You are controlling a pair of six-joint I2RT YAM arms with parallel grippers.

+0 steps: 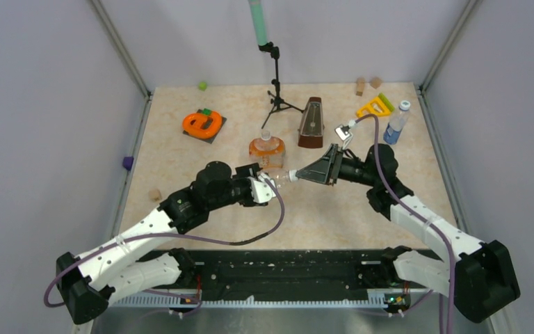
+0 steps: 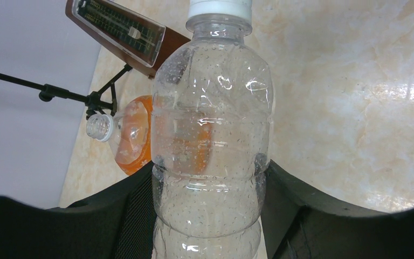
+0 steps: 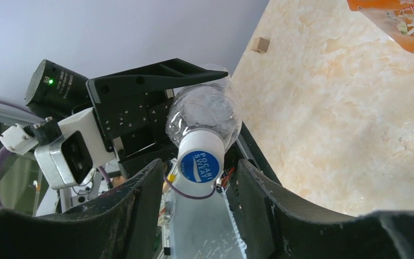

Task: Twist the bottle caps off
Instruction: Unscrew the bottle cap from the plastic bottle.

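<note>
My left gripper point(image 1: 268, 186) is shut on the plain clear bottle point(image 2: 211, 140), held level above the table with its neck toward the right arm. Its cap point(image 3: 199, 161) is white with a blue printed top. The cap lies between the fingertips of my right gripper point(image 3: 199, 164), which is open, with a gap on each side. Behind stands the squat orange bottle point(image 1: 266, 149); its neck point(image 2: 98, 127) shows bare threads and no cap. The blue-label bottle point(image 1: 396, 124) stands upright at the far right with a white cap point(image 1: 405, 106).
A brown metronome point(image 1: 311, 123) and a microphone stand point(image 1: 275, 83) stand behind the orange bottle. An orange ring toy point(image 1: 203, 124) lies at the far left and a yellow triangle point(image 1: 375, 106) at the far right. Small blocks point(image 1: 155, 195) are scattered near the table's edges.
</note>
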